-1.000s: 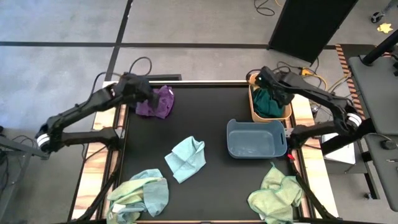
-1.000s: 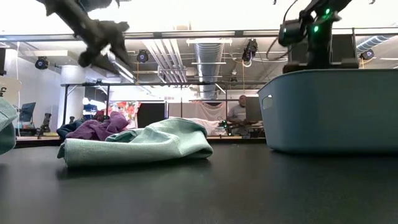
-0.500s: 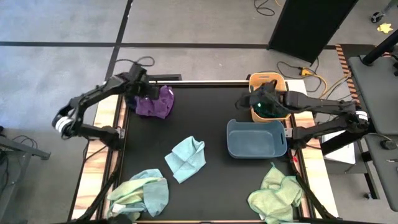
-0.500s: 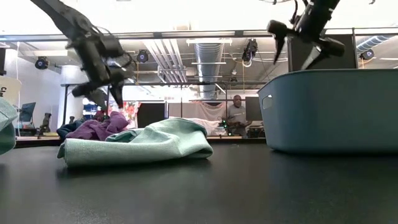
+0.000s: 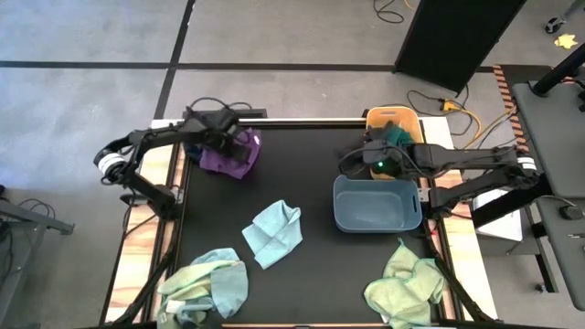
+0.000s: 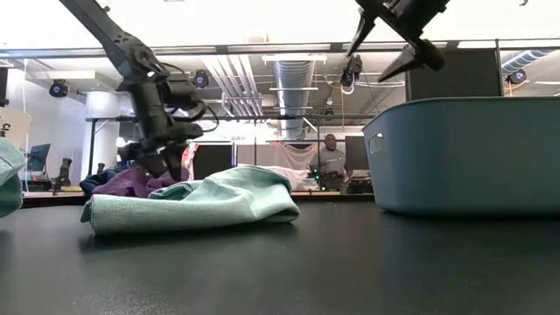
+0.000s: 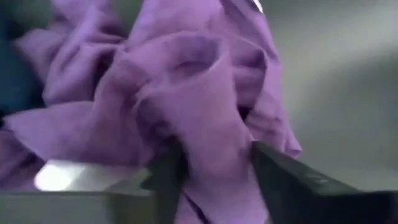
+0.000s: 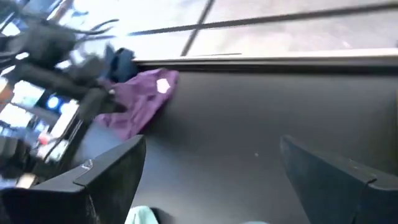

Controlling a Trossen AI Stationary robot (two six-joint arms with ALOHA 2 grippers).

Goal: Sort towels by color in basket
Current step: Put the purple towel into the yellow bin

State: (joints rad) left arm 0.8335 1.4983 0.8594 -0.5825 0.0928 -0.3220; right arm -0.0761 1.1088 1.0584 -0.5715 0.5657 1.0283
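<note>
The purple towel (image 5: 239,157) lies crumpled at the table's far left, with a navy towel (image 7: 12,68) beside it. My left gripper (image 7: 214,180) is down on the purple towel, its fingers still apart on either side of a raised fold. My right gripper (image 5: 352,163) hangs open and holds nothing, high over the far left corner of the blue-grey bin (image 5: 377,215). A dark green towel (image 5: 395,135) lies in the tan basket (image 5: 377,115) at the far right. A light blue towel (image 5: 272,233) lies flat mid-table. My left gripper has a bunched fold of the purple towel (image 7: 214,146) between its two fingers (image 7: 168,177), one on each side. The fingers come steeply from above, pointing down. The towel rests on the table, its fold standing up slack between them.
A heap of light blue and pale yellow-green towels (image 5: 206,285) lies at the near left corner. Another pale green one (image 5: 407,285) lies near right. Bare table shows between the purple towel and the bin. A person (image 6: 331,157) sits in the room beyond.
My left gripper has sunk from above the table's far left corner onto the purple towel and tipped steeper. My right gripper has swung from over the tan basket toward the table's left, risen a little and rolled, staying open.
</note>
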